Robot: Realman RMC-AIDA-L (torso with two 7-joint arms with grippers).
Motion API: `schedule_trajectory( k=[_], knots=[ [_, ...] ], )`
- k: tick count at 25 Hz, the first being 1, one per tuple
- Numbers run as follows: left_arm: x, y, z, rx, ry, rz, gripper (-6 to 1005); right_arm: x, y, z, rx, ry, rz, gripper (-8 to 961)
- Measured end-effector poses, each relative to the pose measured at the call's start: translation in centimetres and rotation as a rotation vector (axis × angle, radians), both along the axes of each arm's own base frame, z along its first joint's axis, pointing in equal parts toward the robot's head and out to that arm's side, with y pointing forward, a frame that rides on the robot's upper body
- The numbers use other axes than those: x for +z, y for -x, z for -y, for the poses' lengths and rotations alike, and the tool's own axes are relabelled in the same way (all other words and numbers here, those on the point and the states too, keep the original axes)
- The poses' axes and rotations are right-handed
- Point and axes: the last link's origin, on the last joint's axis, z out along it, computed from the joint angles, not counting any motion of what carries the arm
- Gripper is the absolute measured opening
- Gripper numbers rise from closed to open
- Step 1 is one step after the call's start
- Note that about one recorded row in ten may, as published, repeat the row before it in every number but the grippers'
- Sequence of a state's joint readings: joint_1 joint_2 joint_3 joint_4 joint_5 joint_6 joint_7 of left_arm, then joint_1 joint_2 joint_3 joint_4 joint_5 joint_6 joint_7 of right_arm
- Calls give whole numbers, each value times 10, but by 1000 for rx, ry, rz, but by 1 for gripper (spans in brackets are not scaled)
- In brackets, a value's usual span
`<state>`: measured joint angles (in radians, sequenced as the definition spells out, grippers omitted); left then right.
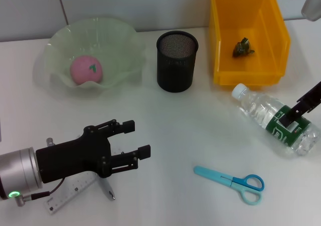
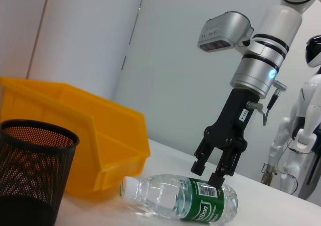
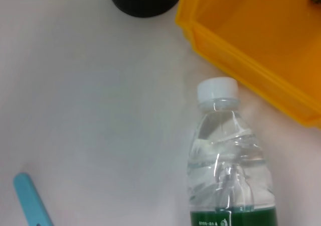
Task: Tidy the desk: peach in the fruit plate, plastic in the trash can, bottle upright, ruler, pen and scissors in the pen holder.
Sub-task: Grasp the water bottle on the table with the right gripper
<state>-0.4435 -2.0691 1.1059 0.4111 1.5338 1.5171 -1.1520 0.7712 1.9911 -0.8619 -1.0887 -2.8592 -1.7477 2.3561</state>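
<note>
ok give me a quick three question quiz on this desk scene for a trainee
1. True or false: the peach already lies in the fruit plate.
2. Which way is the bottle? A) upright B) lying on its side C) inside the yellow bin
3. Fill in: the right claw is open, its fingers astride the bottle's ____ label.

The left claw hangs open over the ruler and pen; the scissors lie on the table, outside the pen holder.

Key: 1 true; 2 B; 3 green.

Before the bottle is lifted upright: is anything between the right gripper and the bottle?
Nothing visible: the right gripper is open, directly above the green label of the lying bottle.
</note>
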Motion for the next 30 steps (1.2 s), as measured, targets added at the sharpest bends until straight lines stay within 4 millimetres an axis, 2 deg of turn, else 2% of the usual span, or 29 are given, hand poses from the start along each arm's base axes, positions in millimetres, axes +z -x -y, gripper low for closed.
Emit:
schedule_trajectory(
  k=[30],
  knots=[
    [4, -5, -2, -11, -10, 30, 803, -32, -20, -3, -13, 60, 51, 774]
  ],
)
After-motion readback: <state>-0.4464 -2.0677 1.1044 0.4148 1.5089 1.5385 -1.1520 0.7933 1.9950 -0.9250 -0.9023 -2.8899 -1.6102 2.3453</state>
